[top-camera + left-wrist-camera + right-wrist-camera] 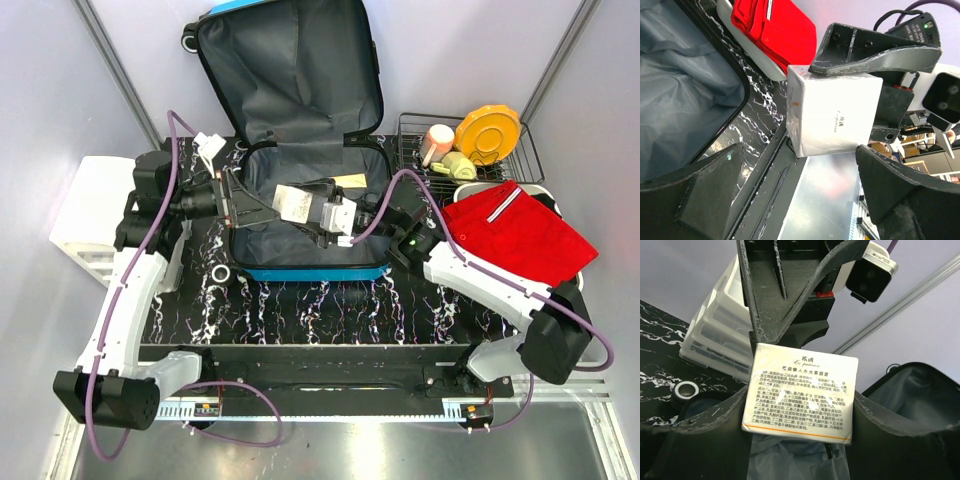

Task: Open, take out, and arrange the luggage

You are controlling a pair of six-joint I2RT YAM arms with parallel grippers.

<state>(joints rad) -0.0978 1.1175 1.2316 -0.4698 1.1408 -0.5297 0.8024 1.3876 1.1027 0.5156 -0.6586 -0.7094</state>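
Luggage first: the large bright blue hard-shell suitcase lies open at the far middle of the black marble-pattern table. Its lower half is flat on the table and its lid stands up against the far wall, so the dark grey fabric lining shows in both halves. A small yellow slip lies in the lower half, towards its far right side.

The right gripper reaches from the right over the lower half and is closed on a small white box wrapped in clear film. One finger presses on each side of the box, and its printed label faces the right wrist camera. The left gripper comes from the left with its jaws spread wide and nothing between them. The box is just in front of its fingertips, and I cannot tell if they touch it.

On the right, a folded red cloth lies on a white plastic bin. Behind it, a black wire rack holds an orange plate, a pale green item and a pink cup. A second white plastic bin stands at the left edge. One of the suitcase's wheels sticks out near its near left corner.
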